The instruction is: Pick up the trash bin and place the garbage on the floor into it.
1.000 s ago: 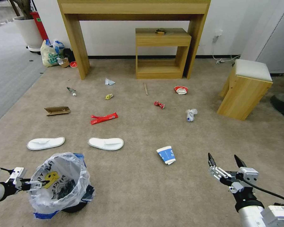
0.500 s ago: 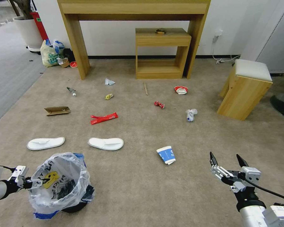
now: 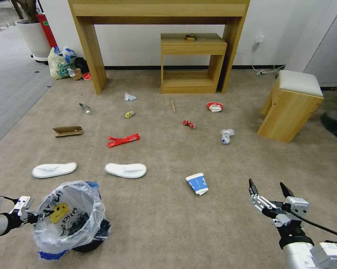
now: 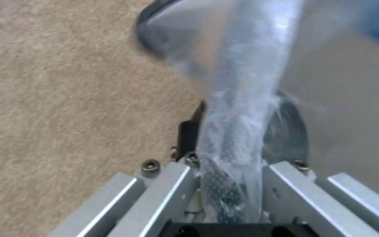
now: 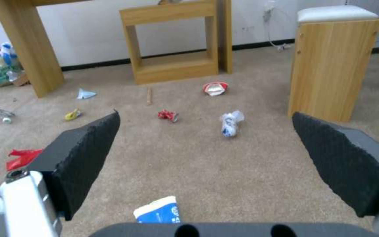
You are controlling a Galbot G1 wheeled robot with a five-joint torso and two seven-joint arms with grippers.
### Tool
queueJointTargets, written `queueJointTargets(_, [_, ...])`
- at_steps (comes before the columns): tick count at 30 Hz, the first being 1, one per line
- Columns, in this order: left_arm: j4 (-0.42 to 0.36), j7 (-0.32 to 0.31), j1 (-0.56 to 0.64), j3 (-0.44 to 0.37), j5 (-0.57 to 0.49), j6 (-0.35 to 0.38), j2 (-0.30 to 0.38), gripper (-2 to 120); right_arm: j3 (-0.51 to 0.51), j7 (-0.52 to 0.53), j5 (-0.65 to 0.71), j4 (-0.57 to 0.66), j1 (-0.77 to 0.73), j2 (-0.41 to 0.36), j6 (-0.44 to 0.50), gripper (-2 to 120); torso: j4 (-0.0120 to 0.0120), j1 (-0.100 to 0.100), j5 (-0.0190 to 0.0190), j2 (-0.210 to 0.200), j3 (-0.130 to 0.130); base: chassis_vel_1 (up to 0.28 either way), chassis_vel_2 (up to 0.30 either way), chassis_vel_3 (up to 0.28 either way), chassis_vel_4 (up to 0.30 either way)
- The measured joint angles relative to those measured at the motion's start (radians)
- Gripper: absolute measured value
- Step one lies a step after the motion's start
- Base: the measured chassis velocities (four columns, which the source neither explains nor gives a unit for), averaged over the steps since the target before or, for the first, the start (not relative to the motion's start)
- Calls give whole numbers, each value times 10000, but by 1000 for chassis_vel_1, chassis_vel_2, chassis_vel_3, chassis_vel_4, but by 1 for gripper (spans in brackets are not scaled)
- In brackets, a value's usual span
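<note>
Crinkly clear plastic lines the bin point(image 3: 73, 218), which sits near you at the left on the carpet point(image 3: 168, 224); your left gripper point(image 3: 39, 216) is at its left rim, and in the left wrist view the bag's edge point(image 4: 238, 131) runs down between the jaws, closed on rim and liner together; the bin's dark base looks to be resting on the carpet, though you cannot be sure it is not just clear of it; so I judge the step in hand to be the pick-up of the bin, grip made, lift not yet plain.

Your right gripper point(image 3: 269, 194) hovers near at the right, jaws spread wide with nothing between them; the blue-white cup point(image 3: 197, 184) lies on its side just to its left and a little farther, and shows between the pads point(image 5: 88, 158) in the right wrist view.

Beyond lie two white slippers point(image 3: 125, 170), the left one point(image 3: 54, 169) just behind the bin; farther off, a red wrapper point(image 3: 123, 140), cardboard point(image 3: 68, 131), a crumpled cup point(image 3: 226, 136), a stick point(image 3: 172, 105).

None of the litter is in yet; the next move, as I read it, calls for a steady lift so the thin liner does not slip, then the right jaws lowered over the cup.
</note>
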Motion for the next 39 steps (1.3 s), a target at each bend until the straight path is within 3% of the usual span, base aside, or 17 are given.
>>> queueJointTargets(10, [-310,-260,192,-138,-352,2,-117,0,-7,56,-8,-12,100,2,-115,100,-1,0,-2,0,0,0,0,0,0])
queueJointTargets(16, [-1001,-854,469,-570,-1336,2,-288,0,-3,80,45,-46,245,9,-236,100,0,0,-2,0,0,0,0,0,0])
queueJointTargets(18, [-1624,-1468,636,-826,-2042,1,-525,0,-3,103,72,-52,327,28,-320,100,-4,0,1,0,0,0,0,0,0])
queueJointTargets(19, [-1624,-1468,636,-826,-2042,1,-525,0,-3,103,72,-52,327,28,-320,100,-4,0,1,0,0,0,0,0,0])
queueJointTargets(22, [-2627,-2527,930,-1052,-2756,2,-944,0,-16,122,80,-61,407,29,-406,100,-1,0,2,0,0,0,0,0,0])
queueJointTargets(23, [-2627,-2527,930,-1052,-2756,2,-944,0,-16,122,80,-61,407,29,-406,100,-1,0,2,0,0,0,0,0,0])
queueJointTargets(25, [-3305,-3670,1131,-1101,-3115,2,-1341,0,-21,131,80,-85,460,28,-449,100,-4,0,2,0,0,0,0,0,0])
queueJointTargets(26, [-3695,-4650,1266,-1097,-3414,3,-1618,0,-32,133,80,-95,487,31,-467,100,-3,0,2,0,0,0,0,0,0])
queueJointTargets(27, [-3695,-4650,1266,-1097,-3414,3,-1618,0,-32,133,80,-95,487,31,-467,100,-3,0,2,0,0,0,0,0,0])
queueJointTargets(30, [-4835,-6554,1734,-1026,-3908,5,-2482,0,-90,134,55,-124,554,78,-509,100,0,0,1,0,-1,0,0,0,0])
queueJointTargets(32, [-5092,-6844,1845,-1011,-3956,5,-2668,0,-109,133,42,-133,568,96,-519,100,1,0,0,0,0,0,0,0,0])
queueJointTargets(34, [-6109,-8057,2307,-940,-4221,5,-3340,0,-160,134,0,-148,618,141,-557,100,0,0,3,0,-1,0,0,0,0])
queueJointTargets(39, [-7139,-8934,2863,-818,-4320,5,-4065,0,-187,136,-18,-149,656,161,-621,100,0,-1,4,0,-1,0,0,0,0])
